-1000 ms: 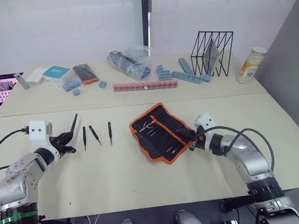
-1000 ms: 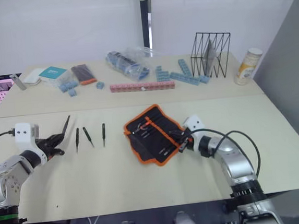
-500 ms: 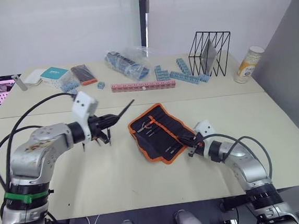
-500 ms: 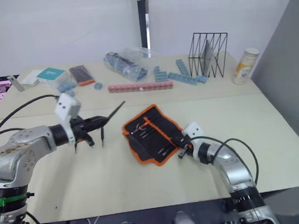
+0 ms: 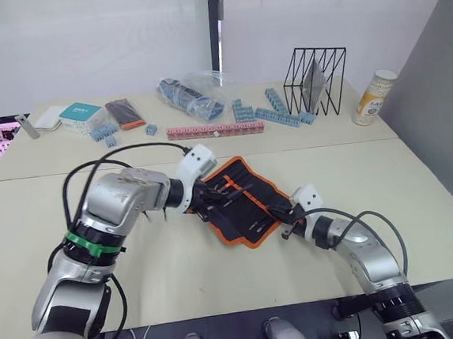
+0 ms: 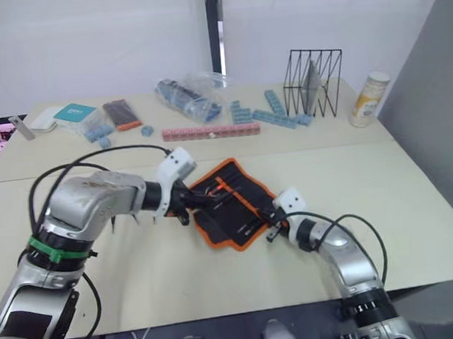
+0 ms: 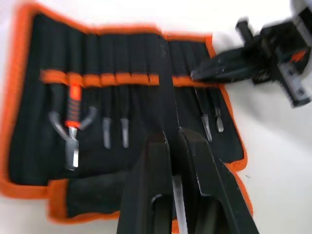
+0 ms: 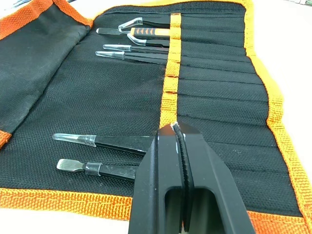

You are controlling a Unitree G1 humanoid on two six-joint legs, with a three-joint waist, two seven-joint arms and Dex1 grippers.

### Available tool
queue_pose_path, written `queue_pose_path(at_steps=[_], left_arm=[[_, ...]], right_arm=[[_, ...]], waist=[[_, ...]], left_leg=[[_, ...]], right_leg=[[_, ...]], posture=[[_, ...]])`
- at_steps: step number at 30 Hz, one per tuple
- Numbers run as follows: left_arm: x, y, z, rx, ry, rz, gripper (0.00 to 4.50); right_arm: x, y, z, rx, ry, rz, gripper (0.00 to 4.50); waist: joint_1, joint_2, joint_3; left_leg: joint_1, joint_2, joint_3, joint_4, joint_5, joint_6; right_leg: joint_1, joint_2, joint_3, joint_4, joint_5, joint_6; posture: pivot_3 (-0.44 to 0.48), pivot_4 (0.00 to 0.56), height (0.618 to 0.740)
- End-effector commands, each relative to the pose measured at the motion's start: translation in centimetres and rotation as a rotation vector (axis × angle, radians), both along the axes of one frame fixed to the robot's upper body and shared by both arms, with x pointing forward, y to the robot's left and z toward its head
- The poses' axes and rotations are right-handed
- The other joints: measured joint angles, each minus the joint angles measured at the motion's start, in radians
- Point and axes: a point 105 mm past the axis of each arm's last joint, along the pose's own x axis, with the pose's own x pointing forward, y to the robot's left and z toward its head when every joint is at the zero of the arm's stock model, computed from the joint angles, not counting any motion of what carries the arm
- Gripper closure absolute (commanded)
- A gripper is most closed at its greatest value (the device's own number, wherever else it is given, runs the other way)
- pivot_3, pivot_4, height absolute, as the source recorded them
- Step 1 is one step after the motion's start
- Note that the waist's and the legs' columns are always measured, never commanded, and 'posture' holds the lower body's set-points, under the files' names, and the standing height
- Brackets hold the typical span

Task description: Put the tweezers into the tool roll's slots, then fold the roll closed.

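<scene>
Your left claw (image 7: 174, 146) is over the open tool roll (image 5: 241, 201), its 2 fingers pinched on 1 slim pair of tweezers (image 7: 166, 92) whose black body runs ahead of the claw across the roll's inner face toward the orange strip (image 7: 117, 78). Your right claw (image 8: 177, 134) sits at the roll's opposite edge, fingers pressed together with no gap, tips resting at the orange strip where it crosses the slots (image 8: 214, 102); whether it pinches fabric you cannot tell. The roll lies flat and unfolded on the bench (image 5: 220, 273), between your 2 claws. Ahead of the right claw, 2 tools (image 8: 102, 141) lie tucked into slots just beside its tips, and farther on 2 more slim tools (image 8: 131, 52) and an orange-handled tool (image 8: 141, 32) sit in slots near the far edge. From the left wrist, the orange-handled tool appears to the side of the claw, well apart from the right claw's fingers.
</scene>
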Motion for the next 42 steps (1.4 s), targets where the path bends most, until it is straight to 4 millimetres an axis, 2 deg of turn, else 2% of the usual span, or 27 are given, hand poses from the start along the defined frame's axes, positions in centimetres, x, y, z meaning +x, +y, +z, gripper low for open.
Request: queue_pose_path(at_steps=[1,5,11,19,26,32,35,38,42], left_arm=[[0.5,-0.1,0.4,0.025,-0.028,0.004,4.49],[0.6,0.2,-0.1,0.039,-0.022,0.021,4.49],[0.6,0.4,0.2,0.033,-0.047,0.023,4.49],[1.7,0.3,-1.1,0.076,-0.074,0.034,4.49],[2.2,-1.1,-1.7,0.075,-0.086,0.0,4.49],[3.0,-2.2,-1.5,0.054,-0.121,-0.002,4.49],[3.5,-3.3,-1.6,0.05,-0.208,-0.041,4.49],[3.5,-3.9,-2.5,0.071,-0.269,-0.078,4.49],[4.1,-4.4,-3.6,0.077,-0.316,-0.063,4.49]], right_arm=[[-0.5,-0.5,-1.4,-0.026,0.048,-0.024,4.5],[-0.6,-0.6,-1.6,-0.024,0.051,-0.032,4.5],[-0.7,-0.8,-1.7,-0.025,0.056,-0.037,4.5],[-0.6,-0.4,-1.4,-0.024,0.052,-0.025,4.5],[-0.7,-0.5,-1.4,-0.029,0.054,-0.025,4.5],[-0.8,-0.4,-1.7,-0.031,0.064,-0.022,4.5],[-0.9,-0.1,-2.2,-0.04,0.079,-0.015,4.5],[-1.0,-0.2,-2.9,-0.091,0.09,-0.001,4.5],[-1.0,-0.2,-2.8,-0.075,0.095,-0.007,4.5]], waist=[[0.001,0.0,0.0],[0.004,0.0,0.0],[0.005,0.0,0.0],[0.005,0.0,0.0],[0.005,0.0,0.0],[0.005,0.0,0.0],[0.006,0.0,0.0],[0.006,0.0,0.0],[0.007,0.0,0.0]], left_leg=[[0.0,0.0,0.0,0.0,0.0,0.0],[0.0,0.0,0.0,0.0,0.0,0.0],[0.0,0.0,0.0,0.0,0.0,0.0],[0.0,0.0,0.0,0.001,0.0,0.0],[0.0,0.0,0.0,0.001,0.0,0.0],[0.0,0.0,0.0,0.001,0.0,0.0],[0.0,0.0,0.0,0.001,0.0,0.0],[0.0,0.0,0.0,0.001,0.0,0.0],[0.001,0.0,0.0,0.001,0.0,0.0]], right_leg=[[0.0,0.0,0.0,0.0,0.0,0.0],[0.0,0.0,0.0,0.0,0.0,0.0],[0.0,0.0,0.0,0.0,0.0,0.0],[0.001,0.0,0.0,0.0,0.0,0.0],[0.001,0.0,0.0,0.0,0.0,0.0],[0.001,0.0,0.0,0.0,0.0,0.0],[0.001,0.0,0.0,0.0,0.0,0.001],[0.001,0.0,0.0,0.0,0.0,0.001],[0.002,0.0,0.0,0.0,0.0,0.001]], posture=[[0.0,0.15,0.737],[0.0,0.15,0.737],[0.0,0.15,0.737],[0.0,0.15,0.737],[0.0,0.15,0.737],[0.0,0.15,0.737],[0.0,0.15,0.737],[0.0,0.15,0.737],[0.0,0.15,0.737]])
